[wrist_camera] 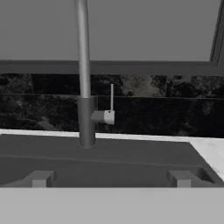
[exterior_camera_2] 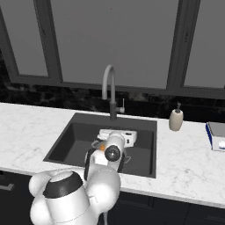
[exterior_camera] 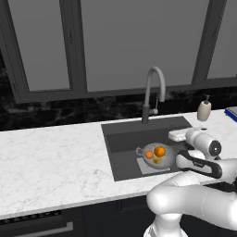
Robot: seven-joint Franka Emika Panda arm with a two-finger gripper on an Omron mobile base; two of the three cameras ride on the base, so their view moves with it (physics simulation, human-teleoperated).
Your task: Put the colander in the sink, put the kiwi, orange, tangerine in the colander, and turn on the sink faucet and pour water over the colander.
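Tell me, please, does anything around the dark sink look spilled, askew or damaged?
Nothing stands out: the silver-grey perforated colander sits upright in the dark grey sink holding the fruit, and the grey gooseneck faucet is dry.

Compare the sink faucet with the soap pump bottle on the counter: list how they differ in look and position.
The sink faucet is a tall, thin grey metal gooseneck with an arched spout; the soap pump bottle is short, squat and beige. The faucet stands behind the sink's back edge, near its middle; the bottle stands on the white marble counter, off to the sink's right. The faucet carries a small side lever; the bottle has a pump top. Both stand upright below the windows.
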